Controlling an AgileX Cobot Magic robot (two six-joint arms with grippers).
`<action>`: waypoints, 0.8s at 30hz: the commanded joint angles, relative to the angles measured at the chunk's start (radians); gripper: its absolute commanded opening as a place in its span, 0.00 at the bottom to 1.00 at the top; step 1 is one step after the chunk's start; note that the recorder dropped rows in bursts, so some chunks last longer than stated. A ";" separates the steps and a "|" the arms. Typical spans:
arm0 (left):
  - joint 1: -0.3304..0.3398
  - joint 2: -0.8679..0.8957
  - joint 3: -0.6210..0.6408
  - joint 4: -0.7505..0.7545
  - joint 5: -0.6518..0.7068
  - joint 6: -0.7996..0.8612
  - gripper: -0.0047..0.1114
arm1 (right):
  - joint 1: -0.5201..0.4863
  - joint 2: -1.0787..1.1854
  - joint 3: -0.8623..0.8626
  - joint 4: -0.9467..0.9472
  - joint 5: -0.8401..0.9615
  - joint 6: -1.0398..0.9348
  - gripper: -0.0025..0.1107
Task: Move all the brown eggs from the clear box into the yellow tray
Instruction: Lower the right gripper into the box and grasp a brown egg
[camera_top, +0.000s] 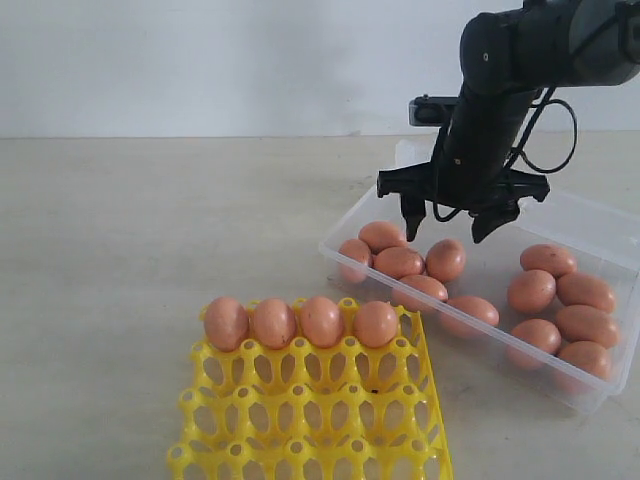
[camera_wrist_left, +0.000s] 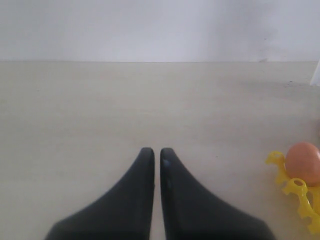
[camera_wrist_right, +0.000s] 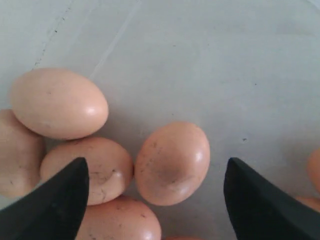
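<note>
The clear box (camera_top: 592, 216) at the right holds several brown eggs in two clusters. My right gripper (camera_top: 447, 231) hangs open just above the left cluster, over one egg (camera_top: 445, 259). In the right wrist view that egg (camera_wrist_right: 172, 162) lies below and between the wide-spread fingertips of the right gripper (camera_wrist_right: 156, 161), untouched, with more eggs (camera_wrist_right: 59, 103) beside it. The yellow tray (camera_top: 310, 420) lies in front, with several eggs (camera_top: 321, 321) in its back row. My left gripper (camera_wrist_left: 156, 151) is shut and empty over bare table, beside the tray's corner (camera_wrist_left: 295, 188) and an egg (camera_wrist_left: 303, 163).
The beige table (camera_top: 150, 230) stretches left of the tray and box. A white wall (camera_top: 200, 60) stands behind it. The right arm's black cable (camera_top: 560, 140) loops above the box's back edge.
</note>
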 joint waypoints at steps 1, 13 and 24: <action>-0.004 -0.003 -0.002 -0.008 -0.011 -0.007 0.08 | -0.003 -0.003 -0.001 0.063 -0.015 0.030 0.60; -0.004 -0.003 -0.002 -0.008 -0.011 -0.007 0.08 | -0.003 -0.003 0.024 -0.049 -0.066 0.292 0.60; -0.004 -0.003 -0.002 -0.008 -0.011 -0.007 0.08 | -0.003 -0.003 0.183 -0.049 -0.198 0.362 0.60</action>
